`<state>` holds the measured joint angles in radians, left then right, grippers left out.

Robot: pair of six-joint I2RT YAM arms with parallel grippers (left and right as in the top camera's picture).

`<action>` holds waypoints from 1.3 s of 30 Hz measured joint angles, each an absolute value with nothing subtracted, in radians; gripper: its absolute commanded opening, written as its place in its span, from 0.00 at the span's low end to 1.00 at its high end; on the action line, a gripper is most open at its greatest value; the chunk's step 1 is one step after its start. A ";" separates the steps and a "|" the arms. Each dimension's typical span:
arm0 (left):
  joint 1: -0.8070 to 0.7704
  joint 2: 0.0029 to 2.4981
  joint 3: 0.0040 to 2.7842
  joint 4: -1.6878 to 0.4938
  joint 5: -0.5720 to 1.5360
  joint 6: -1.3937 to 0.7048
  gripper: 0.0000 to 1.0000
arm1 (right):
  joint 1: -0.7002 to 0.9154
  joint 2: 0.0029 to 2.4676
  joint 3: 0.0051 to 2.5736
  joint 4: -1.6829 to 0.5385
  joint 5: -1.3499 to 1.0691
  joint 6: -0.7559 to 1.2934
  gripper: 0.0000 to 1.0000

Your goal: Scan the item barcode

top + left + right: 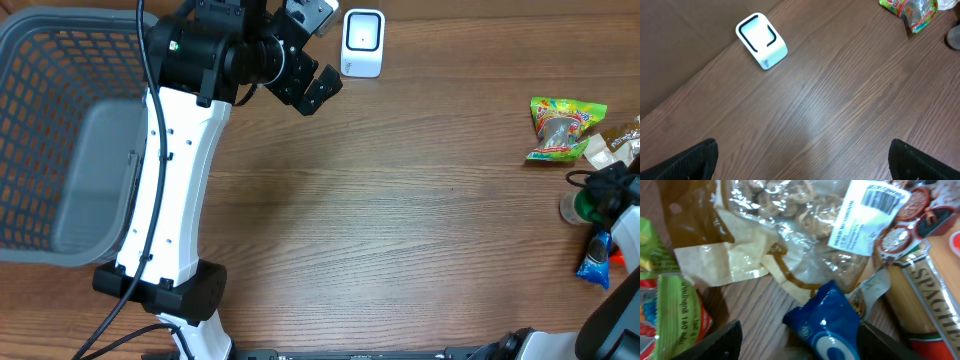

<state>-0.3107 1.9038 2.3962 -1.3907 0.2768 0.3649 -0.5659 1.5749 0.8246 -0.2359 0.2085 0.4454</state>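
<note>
The white barcode scanner (362, 42) stands at the table's far edge and also shows in the left wrist view (761, 41). My left gripper (325, 45) hovers just left of it, open, with only bare wood between its fingers (802, 150). At the right edge my right gripper (605, 192) hangs low over a pile of packaged items. Its jaws (797, 340) stand open on either side of a shiny blue packet (832, 325), which lies on the wood and reaches close to the right finger. A clear bag's white barcode label (867, 212) faces up beyond it.
A grey mesh basket (60, 130) fills the left side. A green snack bag (565, 128) lies at the right, also seen in the right wrist view (670, 305). A spaghetti pack (930, 300) and a brown-and-clear bag (755, 235) crowd around the blue packet.
</note>
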 measured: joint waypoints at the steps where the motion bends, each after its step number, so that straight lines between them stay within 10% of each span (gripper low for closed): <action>1: -0.311 1.904 2.396 -1.391 0.277 0.365 1.00 | -0.561 1.575 0.825 -0.236 0.207 0.446 0.84; 21: -0.311 1.904 2.396 -1.390 0.279 0.369 1.00 | -0.525 1.252 0.978 -0.423 0.114 0.441 0.94; 39: -0.085 1.769 2.375 -1.475 0.522 0.489 1.00 | 0.296 0.913 0.990 -0.531 0.357 0.226 1.00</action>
